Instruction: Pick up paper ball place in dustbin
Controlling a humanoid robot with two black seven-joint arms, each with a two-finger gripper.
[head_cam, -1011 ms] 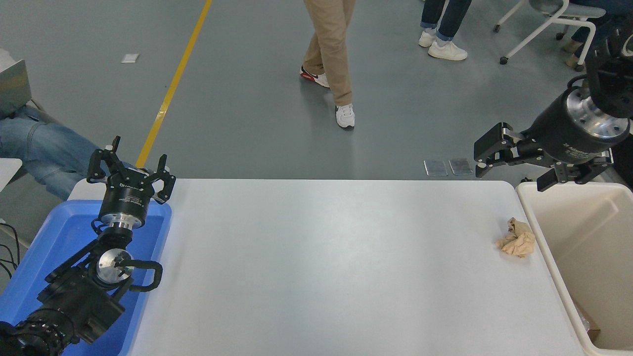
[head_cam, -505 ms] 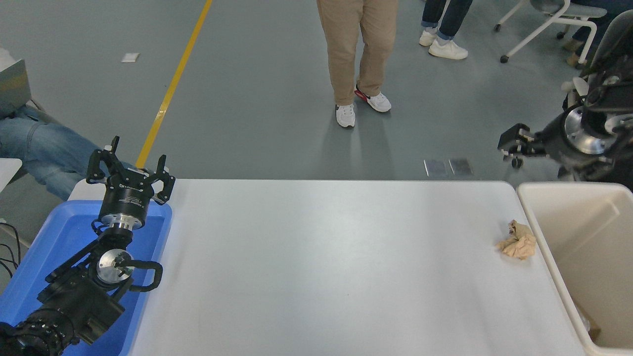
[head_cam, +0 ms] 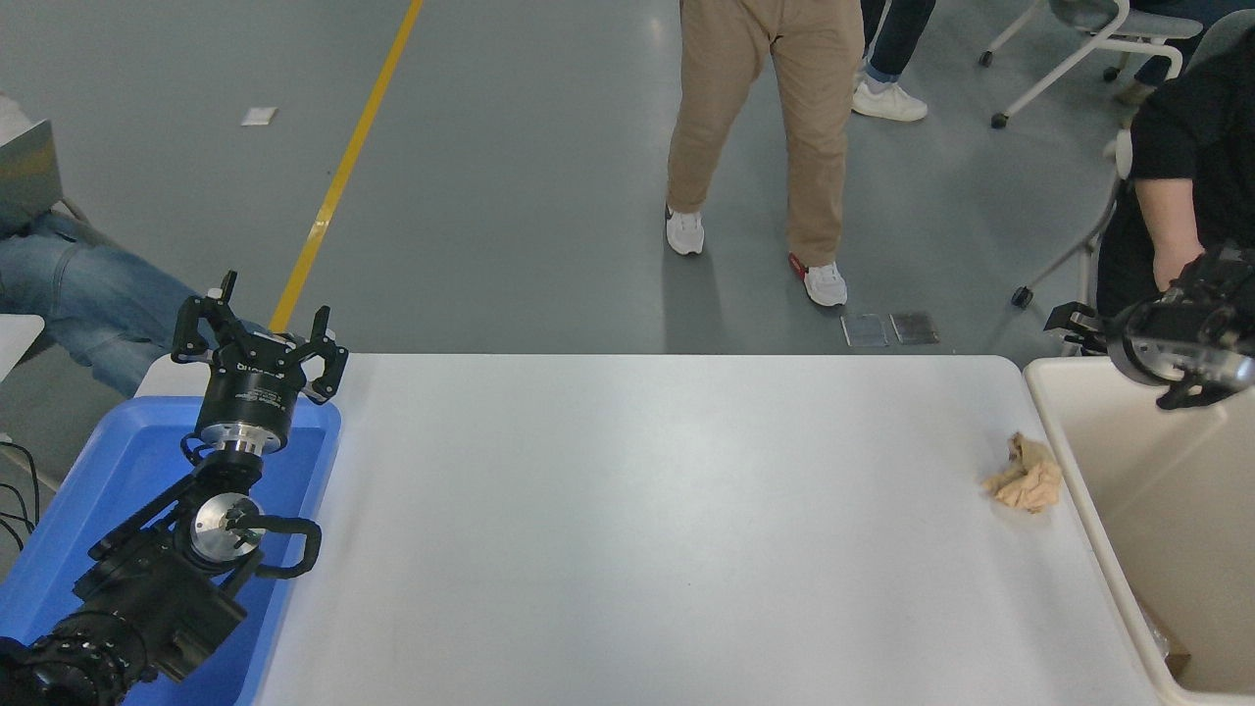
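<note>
**A:** Start with the big things. What's in front of you?

**B:** The white bench point(head_cam: 627, 529), with the cream dustbin point(head_cam: 1064, 446) against its right end and a blue tray point(head_cam: 59, 549) at its left. A person in tan trousers point(head_cam: 765, 127) has walked closer to the far side, and a seated person in black point(head_cam: 1172, 167) now shows at the upper right.

**A:** And your arms?

**B:** My left hand point(head_cam: 257, 333) is parked over the tray, fingers spread, empty. My right hand point(head_cam: 1079, 324) has come down toward the right edge over the last second; it was out over the bench's far corner, now it sits above the dustbin's far rim. A good part of it shows, and it's open.

**A:** The paper ball?

**B:** The paper ball point(head_cam: 1025, 476) hasn't budged, lying on the bench just beside the dustbin's left wall. So nothing is picked yet; I judge I'm closing in on the grasp, and a further reach down and left is still needed
</note>
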